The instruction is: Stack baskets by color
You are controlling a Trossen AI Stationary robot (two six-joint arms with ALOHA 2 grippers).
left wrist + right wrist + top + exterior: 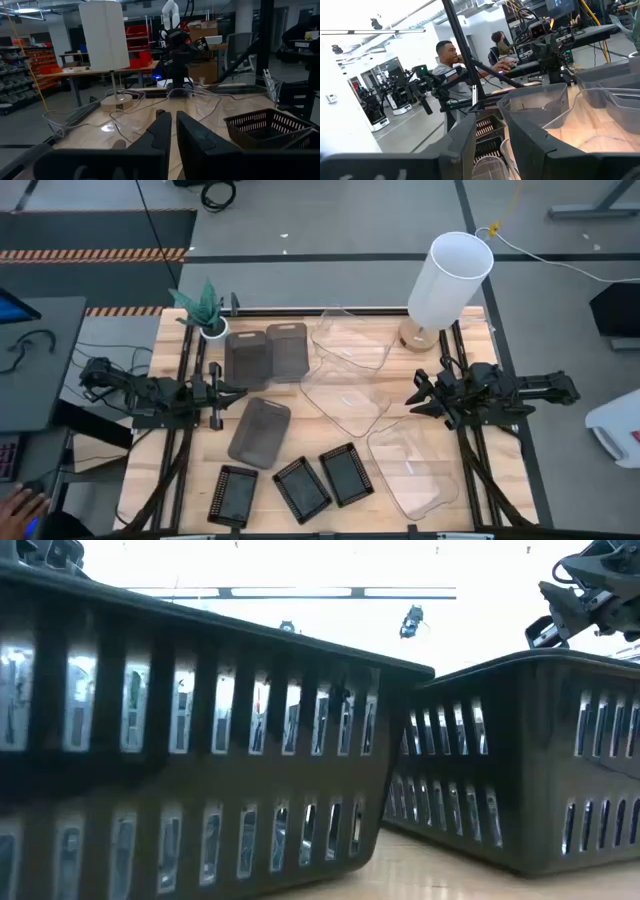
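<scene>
left tool (pixel 238 391) nearly closed, right tool (pixel 413 397) parted; both empty.

We see nine baskets spread on the bench, none stacked. Three small black perforated baskets sit in a row along the near edge: one (pixel 233 494) near the left corner, a middle one (pixel 302 488), and a third (pixel 346 474); each is slightly rotated. Three smoky grey-brown baskets sit left of centre: two side by side, (pixel 247 361) and (pixel 288 350), toward the far edge, and one (pixel 260 431) tilted diagonally nearer us. Three large clear baskets run diagonally: one (pixel 350 340) by the far edge, one (pixel 346 400) at centre, one (pixel 412 470) toward the near right corner, the first two overlapping.
</scene>
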